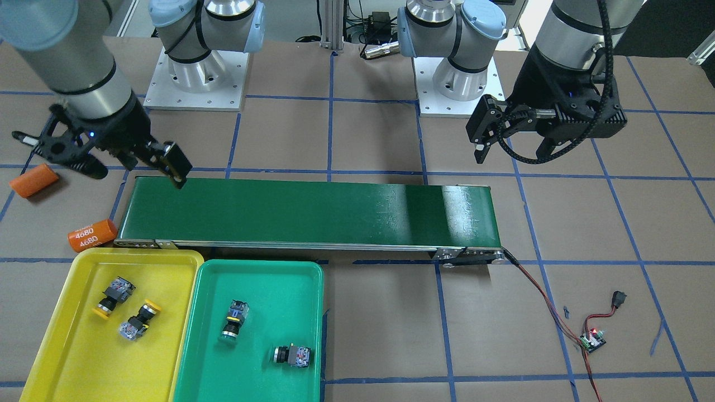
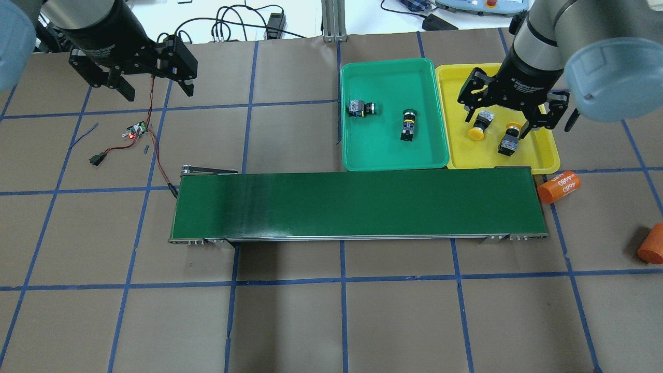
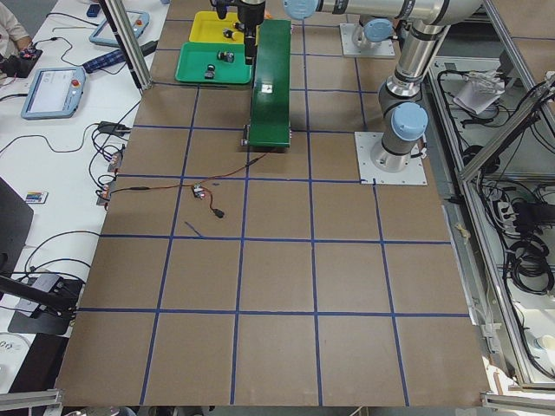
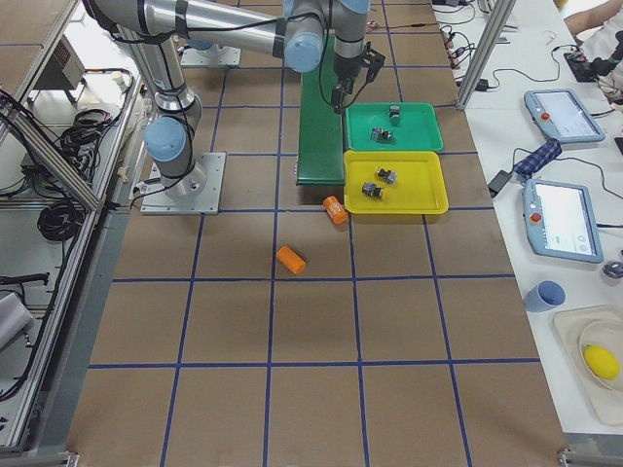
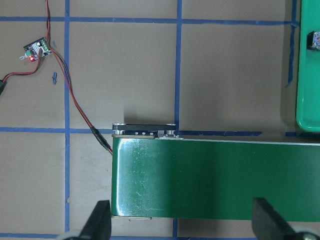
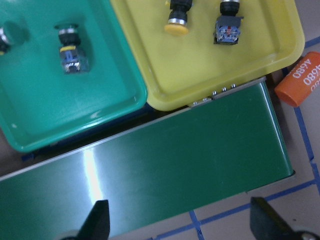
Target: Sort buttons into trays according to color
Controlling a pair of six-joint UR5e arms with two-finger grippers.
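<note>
Buttons [image 2: 481, 124] — light, rigid, probably best pinched across their square bodies; left gripper [image 2: 158, 92] and right gripper [image 2: 510, 118] spread wide, empty.

Silver arms [image 1: 78, 70], pale-blue joint caps [image 1: 483, 19], black fingers [image 1: 177, 162].

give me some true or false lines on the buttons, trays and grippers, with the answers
1. Both yellow buttons lie in the yellow tray. True.
2. The green tray holds only one button. False: two green buttons lie in it.
3. The left gripper is shut on a button. False: its fingers are spread wide with nothing between them.
4. The right gripper is open. True.
5. The orange cylinder marked 4680 lies inside the yellow tray. False: it lies on the table, just outside that tray.
</note>
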